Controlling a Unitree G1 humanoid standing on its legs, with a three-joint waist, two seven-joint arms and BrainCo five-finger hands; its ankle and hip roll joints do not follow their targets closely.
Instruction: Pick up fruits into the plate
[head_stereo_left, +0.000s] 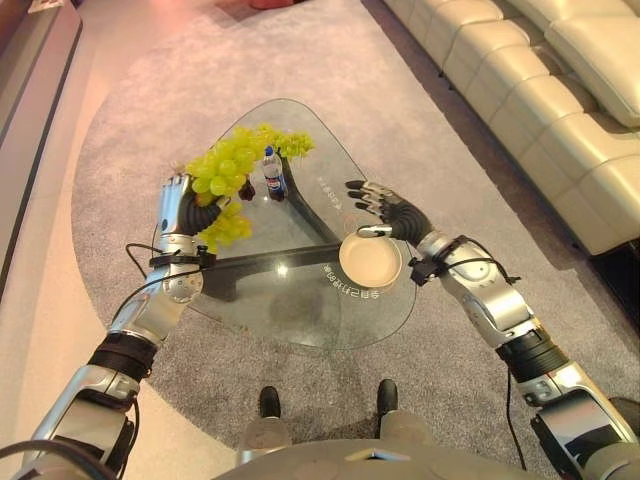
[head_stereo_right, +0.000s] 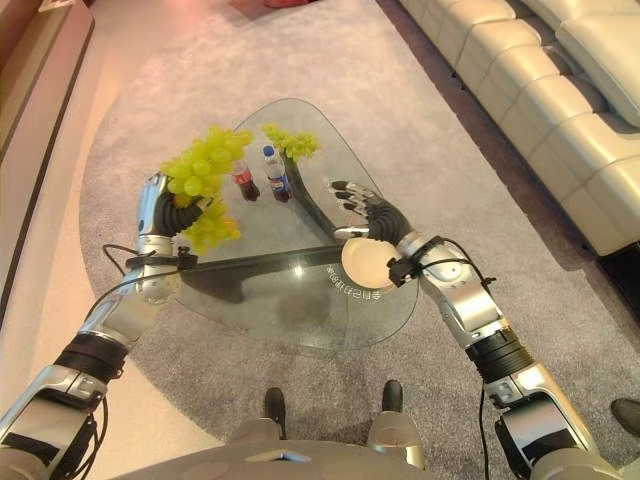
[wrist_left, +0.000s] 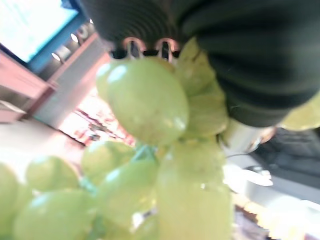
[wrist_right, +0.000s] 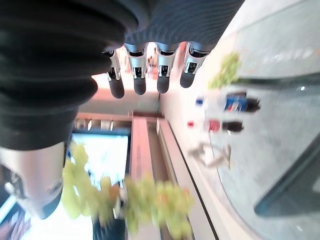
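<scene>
The left hand grips a grape bunch lifted above the table at about 9 o'clock from the plate; the right hand, fingers loose, hovers at the plate's 12 o'clock; next, I judge, the bunch must travel over the plate.

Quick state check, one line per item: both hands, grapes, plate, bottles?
left hand: shut on grape bunch, raised above the table
grape bunch: held, off the table
second grape bunch: lying on glass table
plate: empty, on table
right hand: open, beside plate
two bottles: upright
</scene>
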